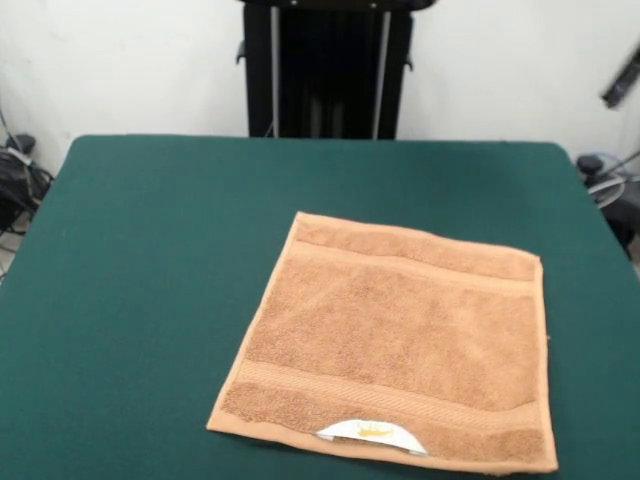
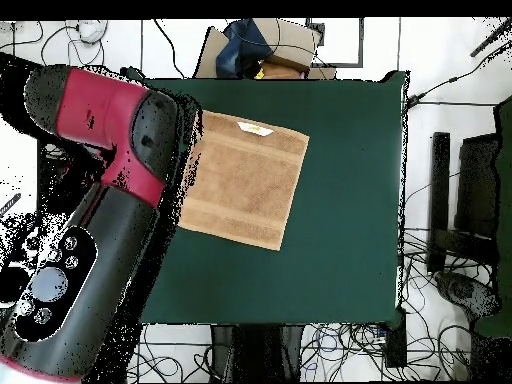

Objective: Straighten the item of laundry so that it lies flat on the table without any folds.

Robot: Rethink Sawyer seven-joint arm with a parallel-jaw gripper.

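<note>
The light orange-tan towel (image 1: 400,340) lies spread out flat on the dark green table (image 1: 150,250), right of centre and close to the near edge, turned slightly askew. Its woven border bands run along the far and near sides. A white label with a yellow mark (image 1: 370,432) sits at its near edge. In the overhead view the towel (image 2: 245,180) lies at the upper left of the table (image 2: 350,200), its label (image 2: 255,127) towards the top edge. The red and black arm (image 2: 90,200) looms over the table's left edge, drawn back. The gripper is held high, open.
The black pedestal (image 1: 325,70) stands behind the table's far edge. Cables and dark gear lie on the floor at both sides (image 1: 20,175). In the overhead view a cardboard box with a dark bag (image 2: 265,45) sits beyond the table's top edge.
</note>
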